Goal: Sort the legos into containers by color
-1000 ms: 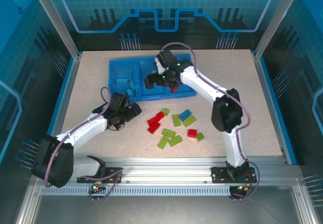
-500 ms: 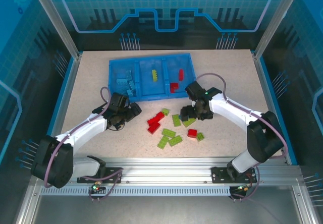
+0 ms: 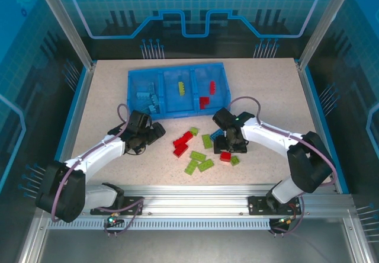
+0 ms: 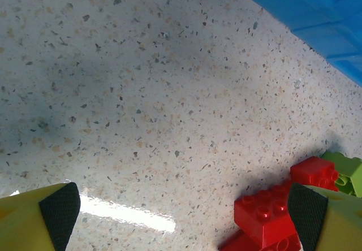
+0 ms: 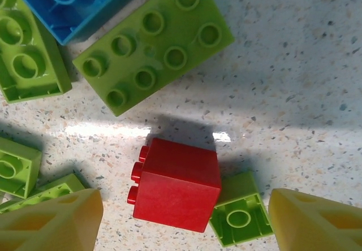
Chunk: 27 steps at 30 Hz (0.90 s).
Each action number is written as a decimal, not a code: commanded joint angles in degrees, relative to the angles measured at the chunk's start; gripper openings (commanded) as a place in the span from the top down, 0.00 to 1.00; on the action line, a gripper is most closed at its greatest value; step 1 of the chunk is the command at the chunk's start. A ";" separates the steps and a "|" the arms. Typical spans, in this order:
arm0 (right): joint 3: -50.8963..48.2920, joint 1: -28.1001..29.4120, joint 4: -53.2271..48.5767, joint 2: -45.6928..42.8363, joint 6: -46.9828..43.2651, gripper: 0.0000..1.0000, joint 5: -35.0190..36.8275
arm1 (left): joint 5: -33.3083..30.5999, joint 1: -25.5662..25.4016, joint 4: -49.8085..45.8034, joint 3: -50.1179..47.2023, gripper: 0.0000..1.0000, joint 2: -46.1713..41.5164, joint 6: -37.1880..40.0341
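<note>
the right gripper [image 3: 234, 146] hangs low at the right end of the loose legos [image 3: 198, 153] on the desk [image 3: 106, 97]. its jaws are spread, with one yellow finger [image 5: 51, 223] on either side of a red brick [image 5: 176, 184] and a gap showing on both sides, so nothing is pinched yet. the straddle looks chosen to take that brick across its flat sides. a small lime piece [image 5: 240, 217] lies right against the brick's corner, just inside the other finger (it may get nudged or caught in the squeeze). a long lime brick [image 5: 153, 47] lies just beyond, apart from the red one. the tray [image 3: 177, 69] stands near, at the far side of the scatter. its compartments each carry one colour: light blue bricks [image 3: 149, 99] on the left, a yellow one [image 3: 181, 87] in the middle, red ones [image 3: 207, 95] on the right. the straddled brick would belong in the right one. the left gripper [image 4: 184, 208] hovers low over bare desk, jaws wide apart and holding nothing. more red bricks [image 4: 271, 214] lie just by its right pad [image 4: 308, 208], so it is probably placed to take those. most of the pile is not yet sorted.
</note>
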 commanded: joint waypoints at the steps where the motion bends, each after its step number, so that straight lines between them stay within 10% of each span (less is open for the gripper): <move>1: 0.46 1.31 -1.17 1.40 2.33 0.24 -0.71 | -0.62 -0.37 0.01 -0.89 0.01 -1.55 -0.29; 27: 4.33 4.44 -3.92 6.87 1.77 0.54 1.87 | -0.56 -0.42 0.28 -1.35 0.01 -1.48 -0.55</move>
